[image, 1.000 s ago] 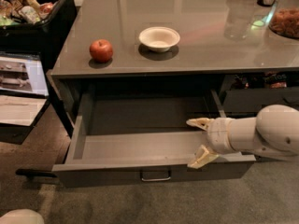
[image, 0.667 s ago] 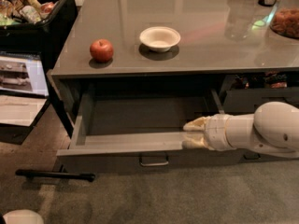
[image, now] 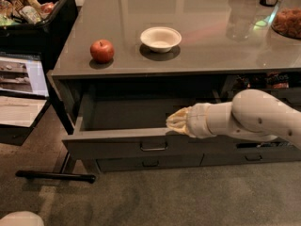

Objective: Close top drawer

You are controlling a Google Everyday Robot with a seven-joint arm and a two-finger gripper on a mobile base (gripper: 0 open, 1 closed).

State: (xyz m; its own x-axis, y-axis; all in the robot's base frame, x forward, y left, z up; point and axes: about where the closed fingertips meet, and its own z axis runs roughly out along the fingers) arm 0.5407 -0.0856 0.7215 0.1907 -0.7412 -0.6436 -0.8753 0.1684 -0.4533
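The floor lies nearest. Above the lower drawers (image: 150, 164), the top drawer (image: 117, 147) stands partly open; the gripper (image: 175, 121), fingers pressed together, rests on its front's upper edge. Farther back, an apple (image: 102, 51) and bowl (image: 160, 38) sit on the tabletop (image: 211, 46).

We saw the top drawer (image: 117, 145) standing partly pulled out beneath the front edge of the desk (image: 211, 41), its handle (image: 154, 146) facing us. Our gripper (image: 175, 122), fingers drawn together, rested against the top of the drawer front, right of the handle. On the desk, 1 apple (image: 102, 51) sat near the front-left corner, with 1 white bowl (image: 161, 38) near it on the right.
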